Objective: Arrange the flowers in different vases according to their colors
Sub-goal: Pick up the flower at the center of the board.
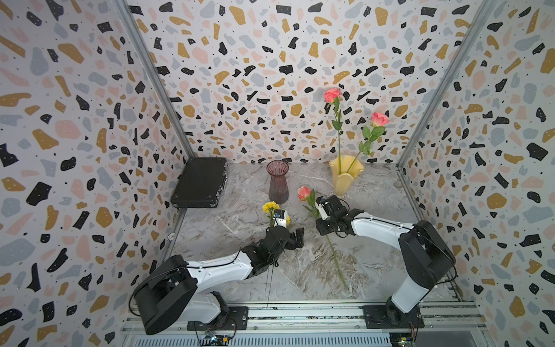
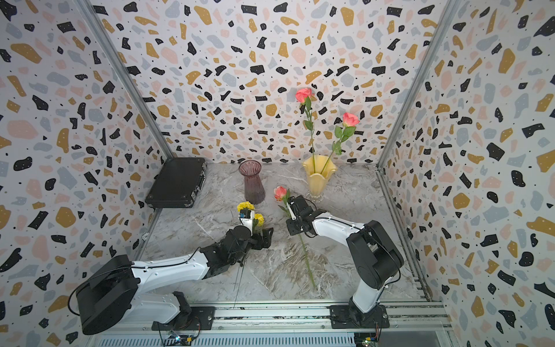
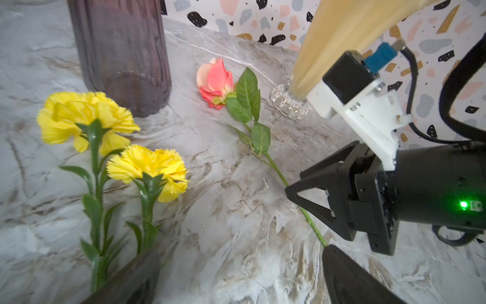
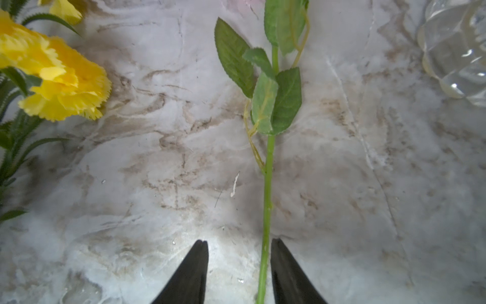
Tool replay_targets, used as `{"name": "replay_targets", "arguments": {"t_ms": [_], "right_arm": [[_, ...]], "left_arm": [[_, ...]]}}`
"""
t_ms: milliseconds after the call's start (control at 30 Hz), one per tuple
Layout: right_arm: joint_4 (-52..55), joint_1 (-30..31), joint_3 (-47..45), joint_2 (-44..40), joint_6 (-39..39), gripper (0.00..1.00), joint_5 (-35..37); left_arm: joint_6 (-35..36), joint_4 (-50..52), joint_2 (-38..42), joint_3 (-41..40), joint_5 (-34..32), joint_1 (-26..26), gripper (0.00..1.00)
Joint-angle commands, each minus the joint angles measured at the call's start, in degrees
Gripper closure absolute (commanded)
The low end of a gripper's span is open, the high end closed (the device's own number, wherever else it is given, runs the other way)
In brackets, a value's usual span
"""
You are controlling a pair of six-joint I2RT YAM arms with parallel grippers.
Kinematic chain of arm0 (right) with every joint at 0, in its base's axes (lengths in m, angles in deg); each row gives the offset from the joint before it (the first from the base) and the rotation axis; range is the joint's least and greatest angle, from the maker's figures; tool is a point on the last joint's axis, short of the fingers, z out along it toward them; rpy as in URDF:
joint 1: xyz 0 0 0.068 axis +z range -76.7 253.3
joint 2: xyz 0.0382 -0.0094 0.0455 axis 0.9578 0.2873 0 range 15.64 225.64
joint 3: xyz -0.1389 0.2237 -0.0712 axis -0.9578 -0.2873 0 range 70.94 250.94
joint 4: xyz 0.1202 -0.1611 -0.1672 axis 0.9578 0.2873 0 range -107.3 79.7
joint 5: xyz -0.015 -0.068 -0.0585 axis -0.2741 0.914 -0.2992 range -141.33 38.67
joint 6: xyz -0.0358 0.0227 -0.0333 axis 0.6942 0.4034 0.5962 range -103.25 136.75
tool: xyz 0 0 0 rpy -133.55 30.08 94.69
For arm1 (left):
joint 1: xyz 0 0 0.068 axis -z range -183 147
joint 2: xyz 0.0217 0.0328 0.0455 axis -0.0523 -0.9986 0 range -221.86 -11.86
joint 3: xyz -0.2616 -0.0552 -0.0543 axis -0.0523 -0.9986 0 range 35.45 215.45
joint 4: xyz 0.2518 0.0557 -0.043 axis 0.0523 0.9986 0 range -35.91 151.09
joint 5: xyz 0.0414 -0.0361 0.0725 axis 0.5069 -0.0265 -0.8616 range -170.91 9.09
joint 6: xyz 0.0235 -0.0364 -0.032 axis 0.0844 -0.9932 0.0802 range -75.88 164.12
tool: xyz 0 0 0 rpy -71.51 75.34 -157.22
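Top views both give the same count: 3 pink-coral roses, 2 frilly yellow blooms, 2 vases, 1 case, 2 arms.

- Pale yellow wavy-rimmed vase (image 1: 345, 177) sits at 1 o'clock on the table and holds two roses. The tall rose (image 1: 332, 95) is near upright. The shorter rose (image 1: 379, 119) leans toward 1 o'clock.
- Third rose (image 1: 304, 192) lies flat mid-table, head at 11 o'clock, stem tip at 5 o'clock.
- Translucent purple ribbed glass vase (image 1: 278, 183) stands at 12 o'clock.
- Larger yellow bloom (image 3: 86, 115) and smaller yellow bloom (image 3: 152, 168) are side by side, just at 6 o'clock of the purple vase.

Right wrist view: right gripper (image 4: 239, 244) is released, jaws part-way apart astride the third rose's stem. The stem is nearer one finger, with a gap to both.

Left wrist view: left gripper (image 3: 242, 250) is released, jaws wide, bare marble between them. The yellow stems run behind one finger; can't tell if they touch it.

Surface is a grey-white marble-pattern tabletop (image 1: 240, 228). Terrazzo-print walls (image 1: 75, 120) close three sides. Flat black hard case (image 1: 199, 181) is at 10 o'clock. Aluminium rail (image 1: 300, 311) at 6 o'clock carries both arm bases.
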Motion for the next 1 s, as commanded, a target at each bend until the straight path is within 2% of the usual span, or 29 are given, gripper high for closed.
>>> {"name": "replay_targets", "arguments": {"t_ms": [0, 233, 667, 967], "right_arm": [[1.2, 0.0, 3.0, 2.4, 1.0, 0.57, 0.8], [6.7, -0.1, 7.6, 7.7, 1.0, 0.6, 1.2], [4.2, -0.6, 4.7, 4.0, 0.3, 0.6, 5.0], [4.4, -1.2, 5.6, 6.5, -0.3, 0.61, 3.0]], "left_arm": [[-1.6, -3.7, -1.3, 1.0, 3.8, -0.3, 0.01], [-1.9, -2.3, -2.8, 2.2, 4.1, -0.3, 0.01], [-1.8, -2.2, -2.4, 1.9, 3.7, -0.3, 0.01], [-1.9, -2.2, -2.6, 2.1, 4.2, -0.3, 0.01]]}}
